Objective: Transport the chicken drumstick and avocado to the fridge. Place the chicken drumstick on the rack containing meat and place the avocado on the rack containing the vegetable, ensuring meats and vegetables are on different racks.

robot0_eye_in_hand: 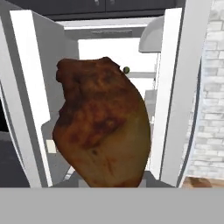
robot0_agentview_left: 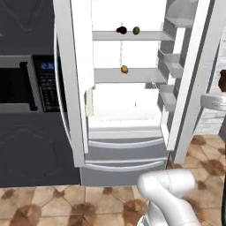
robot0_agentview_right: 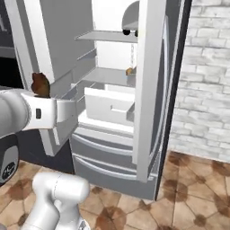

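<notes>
The chicken drumstick [robot0_eye_in_hand: 103, 124] looms large and brown in the hand view, with my gripper [robot0_agentview_right: 42, 93] shut on it. It also shows as a small brown piece [robot0_agentview_right: 40, 84] out in front of the open fridge [robot0_agentview_left: 132, 128], to its right. The avocado [robot0_agentview_left: 136, 30] lies on the upper rack [robot0_agentview_left: 150, 36] beside the dark eggplant [robot0_agentview_left: 121, 30]. An orange-brown meat lump [robot0_agentview_left: 124, 69] rests on the lower rack [robot0_agentview_left: 141, 75]. The avocado [robot0_eye_in_hand: 126, 69] peeks past the drumstick in the hand view. My fingertips are hidden behind the drumstick.
Both fridge doors stand open: the left door [robot0_agentview_left: 70, 79] and the right door [robot0_agentview_left: 194, 75] with its bins. A white drawer [robot0_agentview_right: 108, 108] sits under the lower rack. Dark cabinets with a microwave [robot0_agentview_left: 26, 84] flank the left; a brick wall [robot0_agentview_right: 206, 81] is on the right.
</notes>
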Controlling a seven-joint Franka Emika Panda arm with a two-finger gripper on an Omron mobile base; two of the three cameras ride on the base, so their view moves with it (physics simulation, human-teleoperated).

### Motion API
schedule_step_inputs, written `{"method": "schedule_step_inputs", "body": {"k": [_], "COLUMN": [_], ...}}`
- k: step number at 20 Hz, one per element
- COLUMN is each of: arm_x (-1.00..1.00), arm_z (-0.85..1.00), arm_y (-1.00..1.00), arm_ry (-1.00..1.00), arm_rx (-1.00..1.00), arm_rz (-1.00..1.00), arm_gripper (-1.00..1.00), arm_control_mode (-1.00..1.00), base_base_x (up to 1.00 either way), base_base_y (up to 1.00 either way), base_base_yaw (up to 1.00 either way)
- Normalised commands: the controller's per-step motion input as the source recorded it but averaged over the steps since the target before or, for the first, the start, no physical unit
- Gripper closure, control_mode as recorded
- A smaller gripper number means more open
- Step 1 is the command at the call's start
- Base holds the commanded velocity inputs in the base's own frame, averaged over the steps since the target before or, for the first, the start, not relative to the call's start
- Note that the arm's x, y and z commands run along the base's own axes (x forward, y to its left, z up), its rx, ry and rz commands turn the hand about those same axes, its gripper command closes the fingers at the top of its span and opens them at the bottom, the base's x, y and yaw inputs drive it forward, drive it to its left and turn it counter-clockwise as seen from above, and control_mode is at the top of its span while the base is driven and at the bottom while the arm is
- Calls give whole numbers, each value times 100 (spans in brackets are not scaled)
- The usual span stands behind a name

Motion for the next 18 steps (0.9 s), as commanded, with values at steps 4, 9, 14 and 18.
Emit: {"method": "schedule_step_inputs", "body": {"k": [4, 9, 14, 18], "arm_x": [0, 0, 0, 0], "arm_z": [0, 0, 0, 0], "arm_y": [0, 0, 0, 0], "arm_ry": [0, 0, 0, 0], "arm_rx": [0, 0, 0, 0], "arm_rz": [0, 0, 0, 0], "arm_gripper": [100, 100, 100, 100], "arm_control_mode": [100, 100, 100, 100], "base_base_x": [0, 3, 39, 70], "base_base_y": [62, 62, 17, -3], "base_base_yaw": [-50, -38, -6, 0]}}
